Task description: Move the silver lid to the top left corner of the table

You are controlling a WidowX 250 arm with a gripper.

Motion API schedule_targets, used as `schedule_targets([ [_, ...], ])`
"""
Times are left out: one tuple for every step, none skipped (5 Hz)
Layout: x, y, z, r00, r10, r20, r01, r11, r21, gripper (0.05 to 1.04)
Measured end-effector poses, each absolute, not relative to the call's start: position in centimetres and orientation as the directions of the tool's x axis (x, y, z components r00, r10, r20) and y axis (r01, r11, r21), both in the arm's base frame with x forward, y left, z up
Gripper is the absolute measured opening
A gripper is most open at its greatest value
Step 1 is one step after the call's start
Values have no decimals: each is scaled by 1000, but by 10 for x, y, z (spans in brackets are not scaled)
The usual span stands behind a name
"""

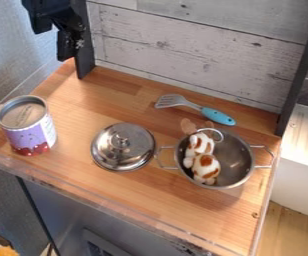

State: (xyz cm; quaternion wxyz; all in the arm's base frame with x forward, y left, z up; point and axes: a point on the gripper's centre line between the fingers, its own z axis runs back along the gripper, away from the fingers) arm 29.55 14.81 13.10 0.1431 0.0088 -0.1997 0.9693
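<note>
Silver lid, one, beside one pot; one spatula; can't tell if gripper is clenched.

At the scene's far left, the robot arm is black, with a dull surface and faint grey highlights. It has 1 broad, blocky upper section with angular edges. The gripper, also black, is narrower and uneven in outline. Small pale specks mark its right side, too small to tell whether they are screws.
</note>
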Motion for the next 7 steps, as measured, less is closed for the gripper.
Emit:
schedule_targets([
  [295,146,124,-957,275,97,-291,-883,-368,1000],
  [312,103,148,-921,377,93,-383,-841,-381,1000],
  [311,84,156,-914,400,70,-396,-839,-374,1000],
  [299,74,132,-899,427,99,-435,-843,-315,1000],
  [290,59,108,-863,499,82,-504,-834,-226,1000],
  [285,49,96,-837,546,34,-544,-824,-158,1000],
  [279,45,84,-828,560,15,-558,-821,-120,1000],
])
